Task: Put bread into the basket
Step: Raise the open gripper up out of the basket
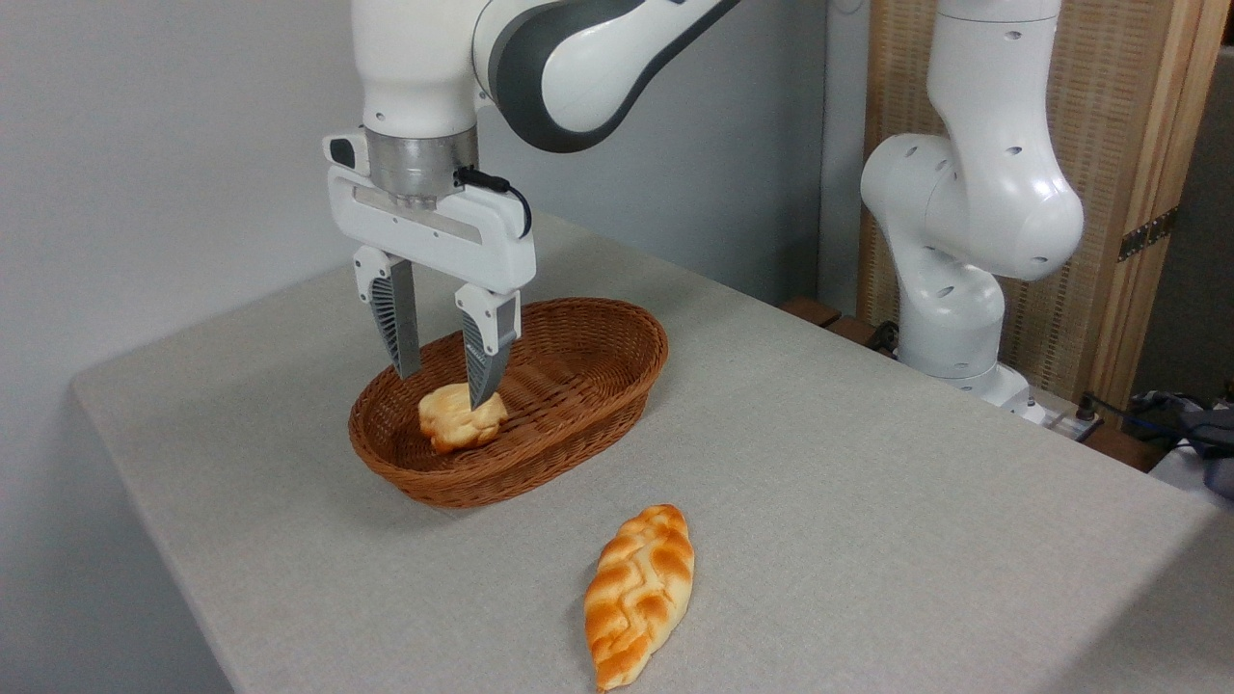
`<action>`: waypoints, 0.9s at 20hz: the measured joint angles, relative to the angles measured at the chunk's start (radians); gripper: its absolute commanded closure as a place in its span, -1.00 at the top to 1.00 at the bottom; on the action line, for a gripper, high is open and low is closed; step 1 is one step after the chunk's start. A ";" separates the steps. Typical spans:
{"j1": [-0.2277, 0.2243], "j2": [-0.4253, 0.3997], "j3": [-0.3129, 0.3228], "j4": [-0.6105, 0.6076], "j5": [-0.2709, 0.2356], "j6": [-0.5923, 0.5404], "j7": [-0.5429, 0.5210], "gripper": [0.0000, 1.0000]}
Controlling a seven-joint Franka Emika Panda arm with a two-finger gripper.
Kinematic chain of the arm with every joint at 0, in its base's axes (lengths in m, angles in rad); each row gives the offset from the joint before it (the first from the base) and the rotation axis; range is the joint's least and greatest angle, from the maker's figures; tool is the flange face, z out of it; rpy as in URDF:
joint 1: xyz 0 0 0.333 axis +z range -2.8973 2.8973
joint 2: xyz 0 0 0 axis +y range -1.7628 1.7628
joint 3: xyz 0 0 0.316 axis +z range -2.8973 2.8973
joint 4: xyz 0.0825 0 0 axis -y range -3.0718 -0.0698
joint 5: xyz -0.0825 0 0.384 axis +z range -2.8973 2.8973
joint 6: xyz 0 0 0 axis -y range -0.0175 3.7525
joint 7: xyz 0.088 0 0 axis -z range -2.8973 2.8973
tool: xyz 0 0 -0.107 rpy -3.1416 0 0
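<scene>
Gripper (pixel 443 384) hangs released, fingers spread, directly above the bun (pixel 460 420), which lies inside the basket (pixel 617 333) at its 8 o'clock end. One fingertip appears to touch the bun; withdrawal route is straight up.

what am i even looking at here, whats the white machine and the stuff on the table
It is a white robot arm, filmed by one fixed camera standing off the table's corner. At its end hangs a two-finger claw, its jaws open. Just below it a small bun lies inside a wicker basket; the claw is not gripping it, though one fingertip looks to be at the bun's top. A braided loaf lies on the grey table, in front of the basket and apart from it. A second white arm stands at the right.
</scene>
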 measured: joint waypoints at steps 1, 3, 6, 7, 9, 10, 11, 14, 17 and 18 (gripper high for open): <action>0.004 0.000 0.002 0.000 0.002 -0.003 0.018 1.00; 0.013 -0.003 0.025 0.001 0.005 -0.026 0.098 1.00; 0.019 -0.011 0.075 0.002 0.006 -0.049 0.247 1.00; 0.020 -0.013 0.088 0.002 0.006 -0.052 0.276 1.00; 0.022 -0.022 0.124 0.003 0.006 -0.058 0.357 1.00; 0.023 -0.027 0.145 0.003 0.006 -0.062 0.403 1.00; 0.023 -0.030 0.156 0.003 0.006 -0.064 0.426 1.00; 0.025 -0.037 0.186 0.003 0.006 -0.081 0.517 1.00; 0.025 -0.039 0.203 0.003 0.006 -0.093 0.574 1.00; 0.026 -0.039 0.206 0.003 0.006 -0.094 0.582 1.00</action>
